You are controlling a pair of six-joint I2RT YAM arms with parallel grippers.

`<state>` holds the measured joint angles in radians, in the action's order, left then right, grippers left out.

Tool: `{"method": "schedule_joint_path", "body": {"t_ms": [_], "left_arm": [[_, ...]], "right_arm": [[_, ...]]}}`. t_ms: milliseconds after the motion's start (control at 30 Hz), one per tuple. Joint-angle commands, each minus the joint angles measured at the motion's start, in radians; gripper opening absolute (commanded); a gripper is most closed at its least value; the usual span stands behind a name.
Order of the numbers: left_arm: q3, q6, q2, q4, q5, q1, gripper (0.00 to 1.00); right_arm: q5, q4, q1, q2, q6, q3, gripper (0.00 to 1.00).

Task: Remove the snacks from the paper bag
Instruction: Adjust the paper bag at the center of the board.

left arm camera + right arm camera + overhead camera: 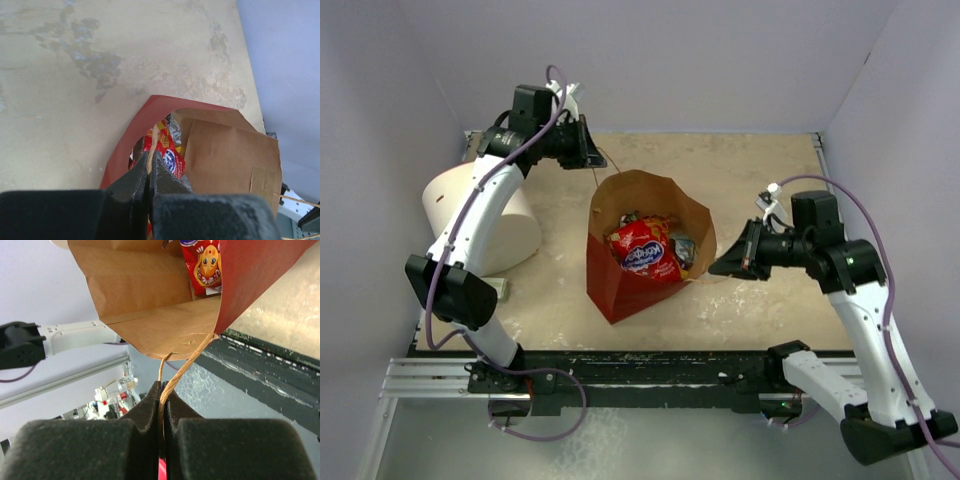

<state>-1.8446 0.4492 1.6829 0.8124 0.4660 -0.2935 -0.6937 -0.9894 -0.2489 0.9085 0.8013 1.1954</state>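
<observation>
The paper bag (618, 292), red outside and brown inside, stands mid-table with its mouth pulled wide. Inside lie the snacks: a red cookie bag (643, 252) with blue lettering and small packets (682, 248) beside it. My left gripper (588, 151) is behind the bag, shut on its far string handle (155, 136), with the bag's mouth (225, 155) and the red cookie bag (171, 152) below. My right gripper (716, 267) is at the bag's right side, shut on the near string handle (187, 365); the bag's brown wall (145, 285) and a red packet (205, 265) show above it.
A white cylindrical tub (470, 215) lies at the left, with a small flat box (492, 288) next to the left arm. The black rail (640, 365) runs along the near edge. Walls close in the left, back and right sides.
</observation>
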Motion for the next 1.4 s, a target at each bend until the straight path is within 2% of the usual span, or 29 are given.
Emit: {"method": "schedule_joint_path", "body": {"t_ms": [0,133,300,367,567,900,1000,1167,1300,1367], "left_arm": [[-0.059,0.033,-0.102,-0.088,-0.069,0.063,0.00],[-0.021,0.052,-0.152,-0.092,-0.099,0.107,0.00],[-0.018,0.052,-0.181,-0.101,-0.100,0.152,0.00],[-0.042,0.041,-0.175,-0.098,-0.096,0.162,0.00],[-0.072,0.024,-0.164,-0.118,-0.062,0.171,0.00],[0.071,0.099,-0.208,-0.335,0.249,0.169,0.00],[0.117,0.111,-0.240,-0.374,0.299,0.162,0.00],[0.200,0.108,-0.306,-0.395,0.337,0.122,0.00],[0.254,0.126,-0.363,-0.392,0.331,0.116,0.00],[0.269,0.131,-0.385,-0.385,0.329,0.116,0.00]], "right_arm": [[-0.029,0.177,-0.009,0.088,0.010,0.100,0.01],[-0.023,0.301,-0.059,0.179,0.052,0.136,0.00],[0.012,0.488,-0.194,0.285,0.146,0.159,0.01],[0.023,0.510,-0.238,0.336,0.149,0.186,0.01],[0.069,0.436,-0.279,0.412,0.055,0.247,0.03],[0.182,0.236,-0.279,0.315,-0.079,0.079,0.11],[0.212,0.200,-0.279,0.288,-0.105,0.053,0.18],[0.320,0.119,-0.278,0.259,-0.157,0.074,0.36],[0.401,0.060,-0.278,0.274,-0.215,0.159,0.51],[0.474,0.036,-0.279,0.307,-0.282,0.244,0.55]]}}
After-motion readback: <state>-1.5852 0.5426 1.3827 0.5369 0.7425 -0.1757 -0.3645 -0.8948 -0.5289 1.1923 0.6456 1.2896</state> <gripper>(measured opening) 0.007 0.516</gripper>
